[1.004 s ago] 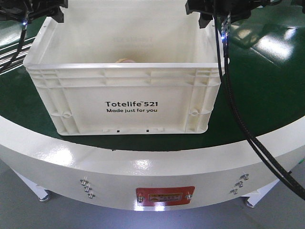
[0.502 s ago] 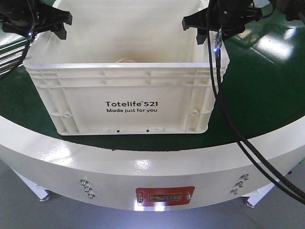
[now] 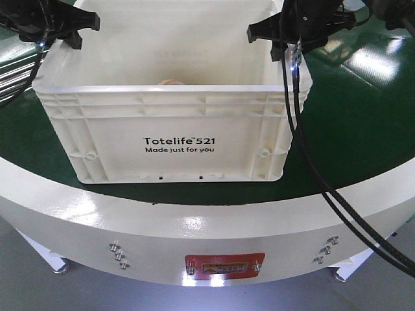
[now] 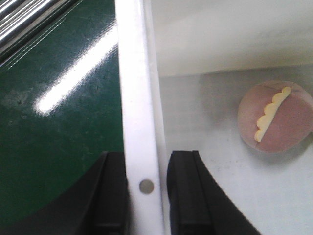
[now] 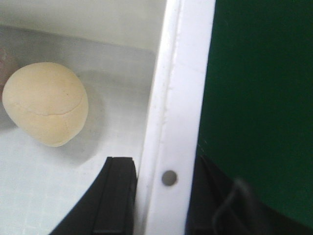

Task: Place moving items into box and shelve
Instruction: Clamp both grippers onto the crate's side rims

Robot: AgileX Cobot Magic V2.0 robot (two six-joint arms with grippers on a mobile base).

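- My left gripper [image 4: 145, 155] pinches Totelife crate [image 3: 175, 116] rim; right gripper [image 5: 164, 161] pinches opposite rim.
- Inside crate: pinkish round item 2 o'clock off left gripper, tan rounded item 10 o'clock off right.

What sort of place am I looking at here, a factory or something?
Probably a factory-style or warehouse test cell, though little of the room shows. The clues are a curved green-topped belt table, a white crate printed Totelife 521 standing on it, and a bare grey floor beneath.
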